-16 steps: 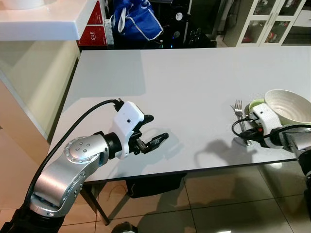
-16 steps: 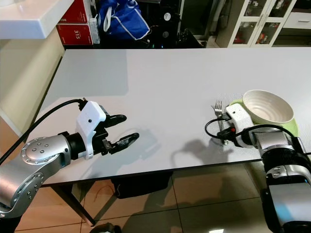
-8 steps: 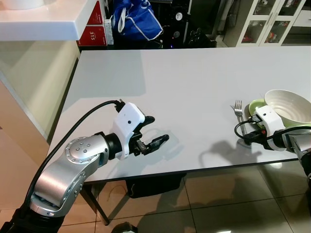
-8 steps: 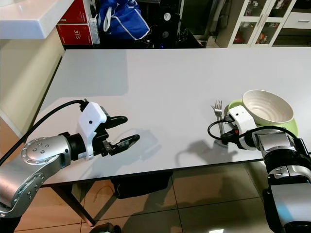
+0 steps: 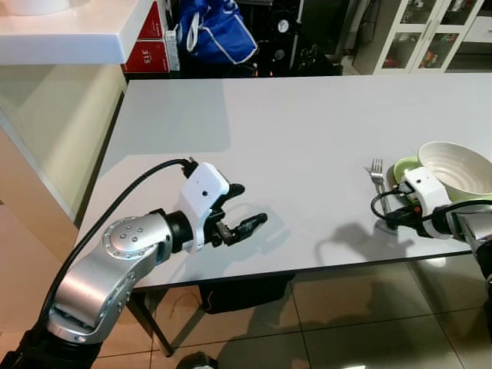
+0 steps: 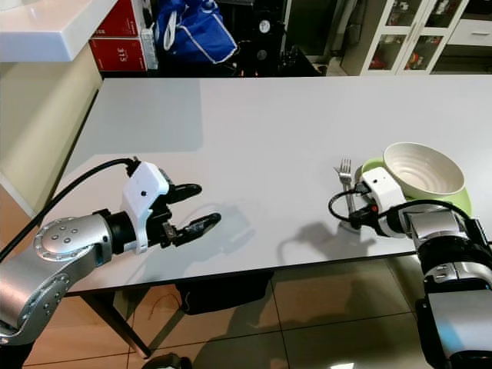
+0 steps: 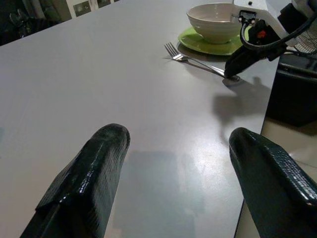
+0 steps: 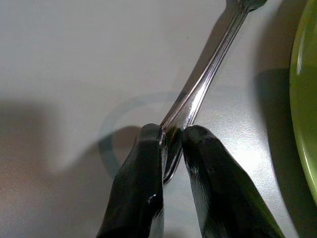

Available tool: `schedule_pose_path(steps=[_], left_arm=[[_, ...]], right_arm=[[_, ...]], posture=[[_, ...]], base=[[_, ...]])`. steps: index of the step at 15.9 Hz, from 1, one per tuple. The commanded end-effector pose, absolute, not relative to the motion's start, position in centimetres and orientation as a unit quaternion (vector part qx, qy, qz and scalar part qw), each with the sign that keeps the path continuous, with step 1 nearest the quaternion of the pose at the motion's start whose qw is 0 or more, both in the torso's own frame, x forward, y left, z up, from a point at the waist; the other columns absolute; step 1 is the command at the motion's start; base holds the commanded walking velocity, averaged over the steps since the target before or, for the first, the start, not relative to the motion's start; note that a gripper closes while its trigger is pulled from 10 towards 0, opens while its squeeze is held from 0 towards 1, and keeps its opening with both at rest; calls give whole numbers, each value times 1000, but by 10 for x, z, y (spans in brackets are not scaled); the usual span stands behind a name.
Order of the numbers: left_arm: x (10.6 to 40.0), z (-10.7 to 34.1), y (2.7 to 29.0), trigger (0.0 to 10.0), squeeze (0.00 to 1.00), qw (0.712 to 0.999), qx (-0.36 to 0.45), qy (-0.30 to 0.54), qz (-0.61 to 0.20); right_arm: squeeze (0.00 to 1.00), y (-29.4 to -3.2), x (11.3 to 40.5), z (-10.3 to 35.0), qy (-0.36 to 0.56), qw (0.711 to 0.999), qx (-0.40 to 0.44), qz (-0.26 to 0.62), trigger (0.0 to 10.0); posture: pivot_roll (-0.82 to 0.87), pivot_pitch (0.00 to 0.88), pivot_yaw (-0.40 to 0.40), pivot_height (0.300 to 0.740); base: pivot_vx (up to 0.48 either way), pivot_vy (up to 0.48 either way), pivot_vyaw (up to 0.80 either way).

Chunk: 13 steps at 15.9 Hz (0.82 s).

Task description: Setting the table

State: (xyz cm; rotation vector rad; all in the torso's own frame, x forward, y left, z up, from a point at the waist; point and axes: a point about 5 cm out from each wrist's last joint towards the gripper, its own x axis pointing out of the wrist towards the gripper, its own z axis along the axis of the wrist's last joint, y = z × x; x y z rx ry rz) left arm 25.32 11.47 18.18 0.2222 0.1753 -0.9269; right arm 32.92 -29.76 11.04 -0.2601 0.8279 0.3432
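At the near edge of the grey table (image 5: 307, 131), the left gripper (image 5: 242, 209) hovers just above the bare surface with its two black fingers (image 7: 89, 178) spread wide and nothing between them. Its silver arm reaches in from the lower left, a black cable looping over the wrist.

Towards the near right corner, the right gripper (image 8: 171, 148) is down at the tabletop, its fingers pinched narrowly on the handle end of the fork (image 8: 208, 69). The fork lies flat on the table, its prongs pointing away from the robot, its handle running back to the gripper. Just beside the fork, on the side away from the left arm, sits a green plate (image 6: 372, 164) with a cream bowl (image 6: 423, 169) resting on it; the fork and plate are close but apart.

Farther off, the table stretches bare to its far edge. Beyond it are a white counter (image 5: 69, 34) at the left, red boxes (image 5: 147, 46), a blue bag (image 5: 217, 31) and glass-fronted cabinets (image 5: 430, 34) at the far right.
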Motion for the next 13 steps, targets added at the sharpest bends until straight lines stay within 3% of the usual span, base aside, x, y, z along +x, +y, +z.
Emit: schedule_pose_path(steps=[1,13], left_arm=[[253,180,115,10000,0,881,108,87,-452],[251,188,112,10000,0,877,118,79,-459]], right_arm=[[0,-301,328,111,395,896,-124,161,10000],[0,-318,323,110,405,890,-173,117,10000]], posture=[[67,0,-19,740],[69,0,-17,740]], base=[[0,0,0],[0,0,0]])
